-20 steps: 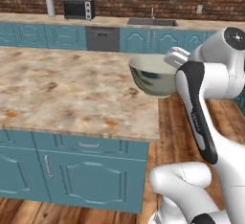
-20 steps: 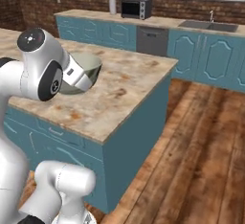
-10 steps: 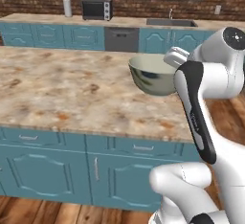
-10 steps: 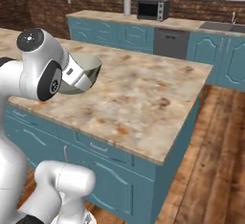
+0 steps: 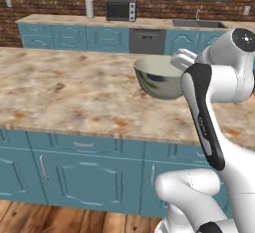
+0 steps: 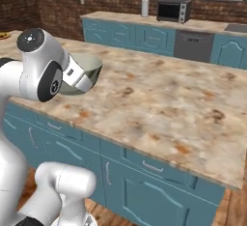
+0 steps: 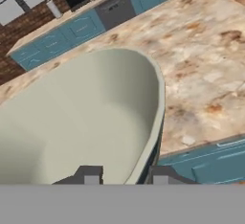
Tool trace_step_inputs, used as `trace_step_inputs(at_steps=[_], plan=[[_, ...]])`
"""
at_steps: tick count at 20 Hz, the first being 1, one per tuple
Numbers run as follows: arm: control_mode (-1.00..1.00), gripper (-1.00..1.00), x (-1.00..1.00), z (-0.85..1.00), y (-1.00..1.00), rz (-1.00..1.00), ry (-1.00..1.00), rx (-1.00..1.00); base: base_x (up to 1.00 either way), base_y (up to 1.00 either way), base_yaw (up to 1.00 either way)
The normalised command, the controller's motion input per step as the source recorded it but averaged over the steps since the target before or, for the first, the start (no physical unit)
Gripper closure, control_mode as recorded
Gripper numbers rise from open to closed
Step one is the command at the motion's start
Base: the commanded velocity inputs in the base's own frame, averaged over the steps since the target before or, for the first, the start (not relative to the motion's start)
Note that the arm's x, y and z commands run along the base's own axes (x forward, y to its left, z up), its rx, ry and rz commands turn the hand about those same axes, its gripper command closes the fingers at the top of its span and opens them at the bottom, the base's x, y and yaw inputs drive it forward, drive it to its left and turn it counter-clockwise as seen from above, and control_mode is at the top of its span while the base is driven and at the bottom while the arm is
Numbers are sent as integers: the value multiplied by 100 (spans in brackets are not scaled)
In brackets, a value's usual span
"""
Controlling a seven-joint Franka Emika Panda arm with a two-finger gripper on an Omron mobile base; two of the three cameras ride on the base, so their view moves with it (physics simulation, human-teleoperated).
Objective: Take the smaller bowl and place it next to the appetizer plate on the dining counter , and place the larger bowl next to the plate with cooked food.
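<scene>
1. Aloft, the pale bowl hangs over the near part of the marbled dining counter.
2. Gripper clamps the bowl's rim, one finger inside, one outside.
3. Microwave sits on the far counter.

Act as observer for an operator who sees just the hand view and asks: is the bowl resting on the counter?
Observer: No. In the left base view the bowl hangs above the counter, carried by the arm.
Operator: How is it held?
Observer: By its rim; the gripper has one finger inside the bowl and one outside.
Operator: Any plate nearby?
Observer: The right base view shows something flat at the counter's far left edge; too small to tell.
Operator: What lies behind?
Observer: A microwave on the back counter.
</scene>
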Motion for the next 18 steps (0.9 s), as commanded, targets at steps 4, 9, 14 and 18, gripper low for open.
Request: trace_step_inputs(at_steps=[4, 9, 14, 18], plan=[[100, 100, 0, 0, 0, 0, 0, 0, 0, 100, 0], [100, 100, 0, 0, 0, 0, 0, 0, 0, 100, 0], [100, 100, 0, 0, 0, 0, 0, 0, -1, 100, -1], [100, 100, 0, 0, 0, 0, 0, 0, 23, 100, -9]])
